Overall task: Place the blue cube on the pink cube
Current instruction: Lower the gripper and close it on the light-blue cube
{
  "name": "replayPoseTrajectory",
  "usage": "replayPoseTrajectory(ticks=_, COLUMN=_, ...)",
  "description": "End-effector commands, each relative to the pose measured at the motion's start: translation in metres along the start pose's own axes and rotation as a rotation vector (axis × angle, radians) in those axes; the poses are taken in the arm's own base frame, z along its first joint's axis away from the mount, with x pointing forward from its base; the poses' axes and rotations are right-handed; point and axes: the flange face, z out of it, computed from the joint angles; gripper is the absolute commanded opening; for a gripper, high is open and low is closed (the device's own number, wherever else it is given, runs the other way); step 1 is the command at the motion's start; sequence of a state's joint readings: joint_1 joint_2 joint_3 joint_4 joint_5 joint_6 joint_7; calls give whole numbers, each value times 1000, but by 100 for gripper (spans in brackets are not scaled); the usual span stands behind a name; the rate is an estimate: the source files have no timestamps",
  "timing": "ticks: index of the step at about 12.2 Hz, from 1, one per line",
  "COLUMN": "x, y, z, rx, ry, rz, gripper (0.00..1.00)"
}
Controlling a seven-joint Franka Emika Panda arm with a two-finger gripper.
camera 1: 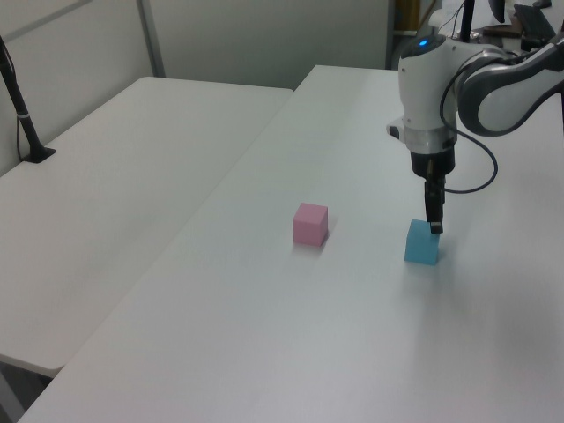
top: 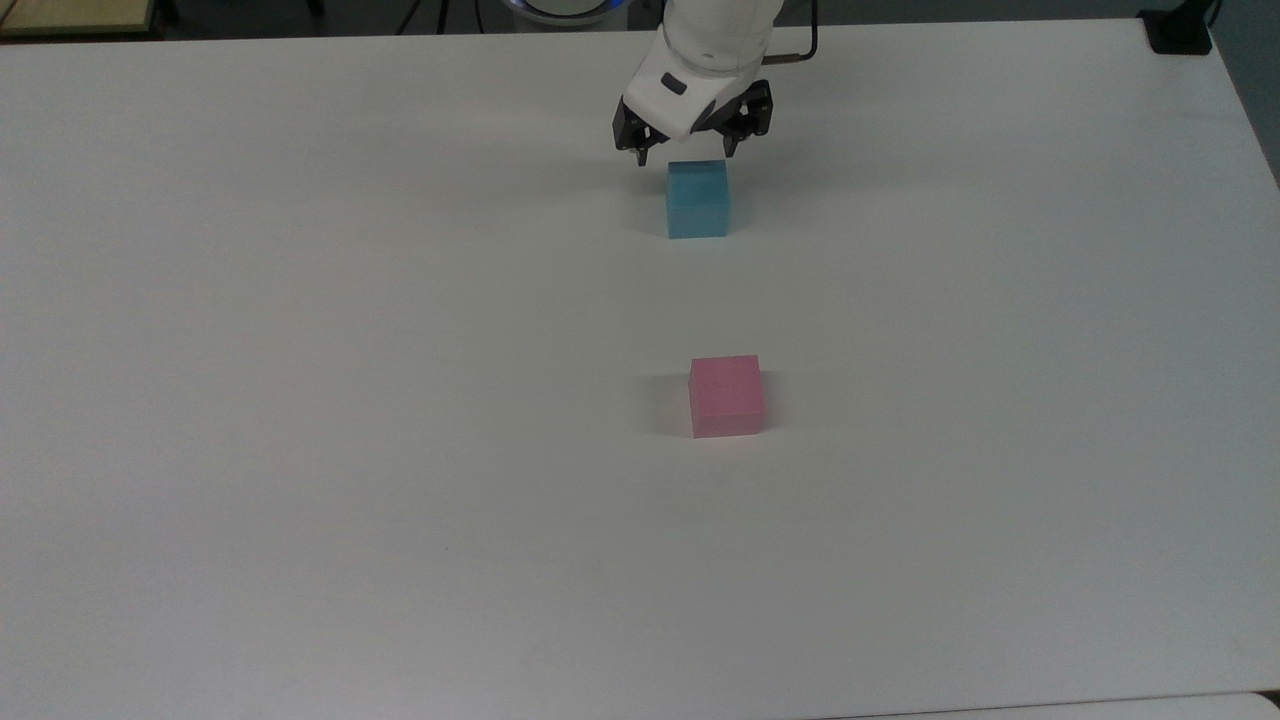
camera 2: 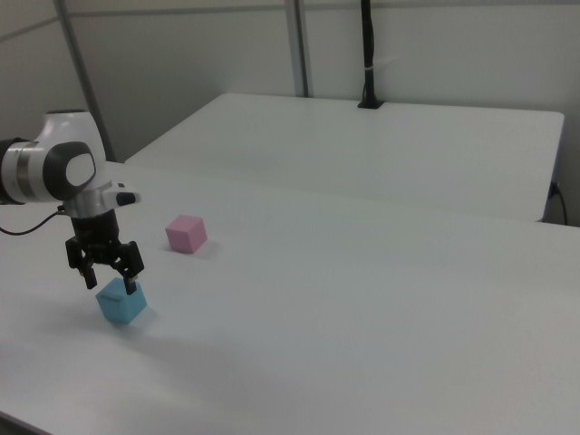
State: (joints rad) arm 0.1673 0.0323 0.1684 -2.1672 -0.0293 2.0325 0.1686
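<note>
1. The tool [top: 688, 152] hangs just above the blue cube [top: 697, 199], its two fingers spread apart and holding nothing; in the right view [camera 2: 109, 281] the fingertips sit at about the height of the cube's top edge.
2. The blue cube rests flat on the white tabletop [top: 300, 400], at the far end near the robot's base in the top view. The pink cube [top: 727, 396] sits well apart from it, nearer the camera and almost in line.
3. Both cubes look matte, plain-faced and alike in size. I'd guess they are light and fairly stiff, perhaps foam, with enough surface grip not to slip between the fingers.
4. The best hold, to my eye, is across two opposite side faces, about halfway down, so the cube stays level when lifted.
5. The finger spread looks only a little wider than the cube, so the descent should be centred; a fingertip landing on the top face would push or tip it.
</note>
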Motion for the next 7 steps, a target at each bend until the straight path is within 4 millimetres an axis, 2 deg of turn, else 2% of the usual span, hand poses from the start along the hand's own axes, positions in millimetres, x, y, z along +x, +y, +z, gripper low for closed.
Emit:
replayPoseTrajectory(ticks=1, x=10, y=-11, z=22, rx=-7, ry=32, rz=16, gripper=100)
replayPoseTrajectory(ticks=2, x=16, y=-21, z=39, rx=-48, ry=30, rz=14, gripper=100)
replayPoseTrajectory(ticks=3, x=19, y=-22, z=47, rx=-64, ry=25, rz=14, gripper=100)
replayPoseTrajectory(ticks=5, x=20, y=-26, z=49, rx=-63, ry=32, rz=15, gripper=97)
replayPoseTrajectory(ticks=7, x=20, y=-26, z=42, rx=-62, ry=41, rz=15, gripper=68)
